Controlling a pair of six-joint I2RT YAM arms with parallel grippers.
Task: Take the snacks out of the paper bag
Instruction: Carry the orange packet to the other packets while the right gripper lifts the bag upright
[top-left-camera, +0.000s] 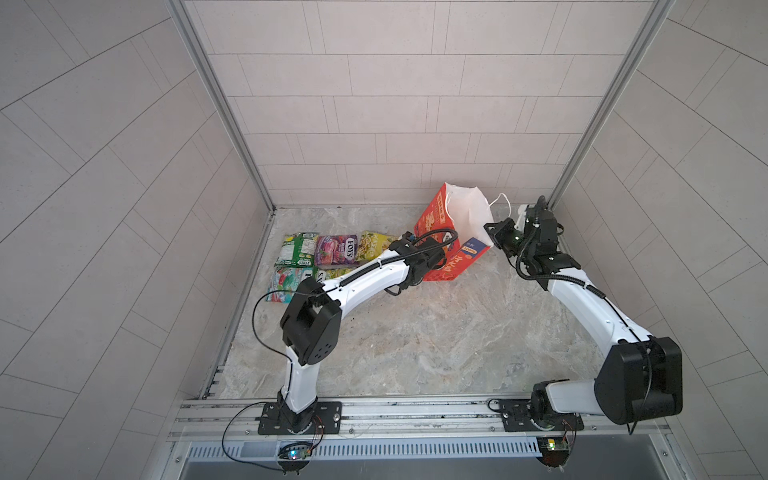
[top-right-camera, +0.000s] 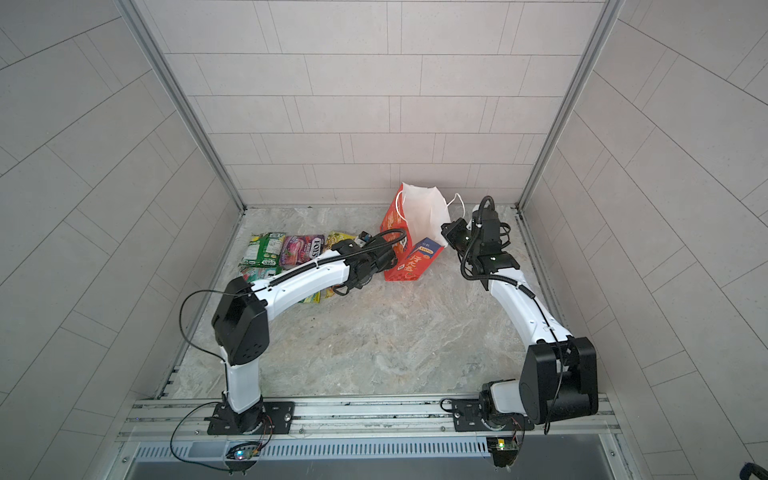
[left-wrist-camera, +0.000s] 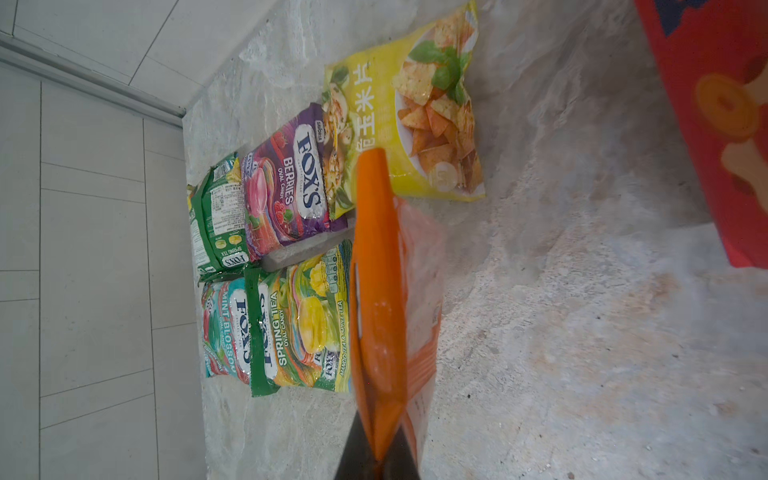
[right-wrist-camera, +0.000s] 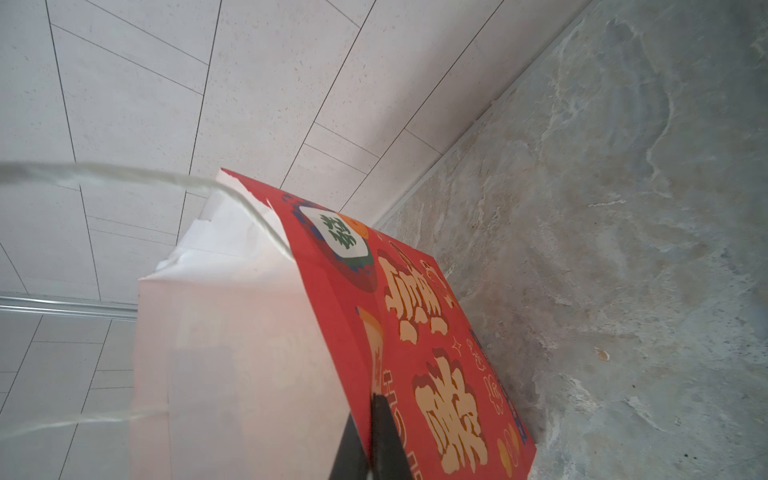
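Now my left tool (left-wrist-camera: 376, 457) is clamped on the orange packet (left-wrist-camera: 376, 270); my right tool (right-wrist-camera: 370, 415) pinches the rim of the paper bag (right-wrist-camera: 415, 324), which leans at one o'clock, other snacks (top-left-camera: 336, 249) at ten o'clock.

In both top views, beside the paper bag (top-left-camera: 432, 220), the left arm (top-left-camera: 365, 278) hides the orange packet (left-wrist-camera: 376, 270) and half the teal packet (top-left-camera: 284, 284).
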